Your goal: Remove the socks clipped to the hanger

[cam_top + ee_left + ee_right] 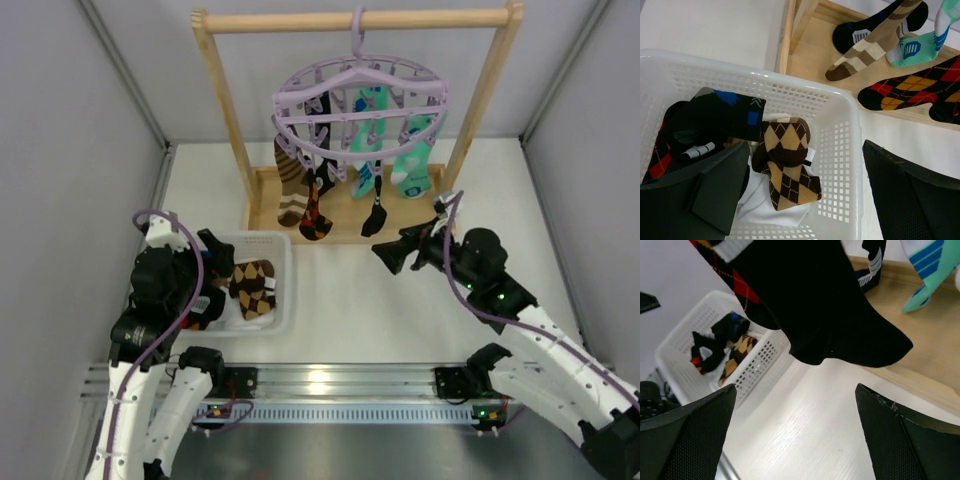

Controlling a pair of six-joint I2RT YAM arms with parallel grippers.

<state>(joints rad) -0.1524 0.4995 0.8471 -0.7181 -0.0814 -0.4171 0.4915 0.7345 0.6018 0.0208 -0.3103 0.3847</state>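
Lavender hanger (360, 95) hooked on the wooden rail (280, 21), with socks (313, 212) clipped beneath it; loose socks (785, 170) lie in the white basket (840, 107) on the surface (350, 300). The left claw (805, 197), jaws wide apart and empty, hovers over the basket. The right claw (795, 435), likewise spread and holding nothing, sits just below a hanging dark sock (830, 325).

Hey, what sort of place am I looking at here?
Most likely a robot test cell staged as laundry, not a home: grey panel walls box in a white table, and a wooden rack holds the hanger of socks near a basket.
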